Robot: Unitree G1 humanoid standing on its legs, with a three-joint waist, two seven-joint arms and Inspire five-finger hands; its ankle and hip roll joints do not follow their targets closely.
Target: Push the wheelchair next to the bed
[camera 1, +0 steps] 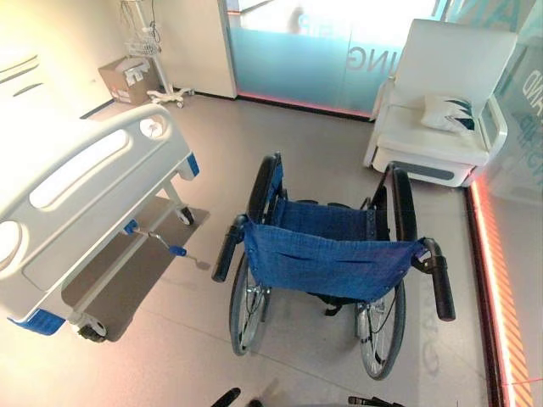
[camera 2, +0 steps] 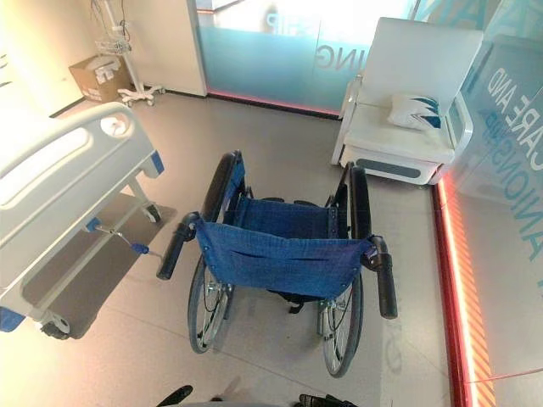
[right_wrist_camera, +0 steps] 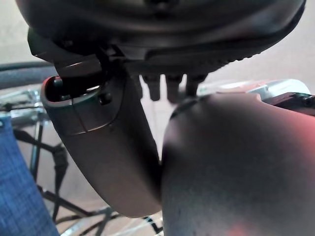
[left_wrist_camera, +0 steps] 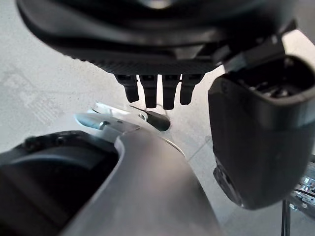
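Note:
The wheelchair (camera 1: 327,259) with a blue cloth seat and backrest stands in the middle of the floor, its back towards me. Its black push handles, left (camera 1: 227,250) and right (camera 1: 442,288), stick out with nothing holding them. The white hospital bed (camera 1: 85,178) lies to the left, its footboard end about a wheel's width from the chair. My left hand (left_wrist_camera: 157,49) hangs low at my side, fingers (left_wrist_camera: 150,93) straight and holding nothing. My right hand (right_wrist_camera: 162,29) hangs the same way, with the chair's blue cloth (right_wrist_camera: 19,196) and a wheel close beside it.
A white armchair (camera 1: 441,110) with a cushion stands at the back right. A glass wall with a red light strip (camera 1: 496,280) runs along the right. A cardboard box (camera 1: 127,80) and a wheeled stand (camera 1: 157,51) sit in the back left corner.

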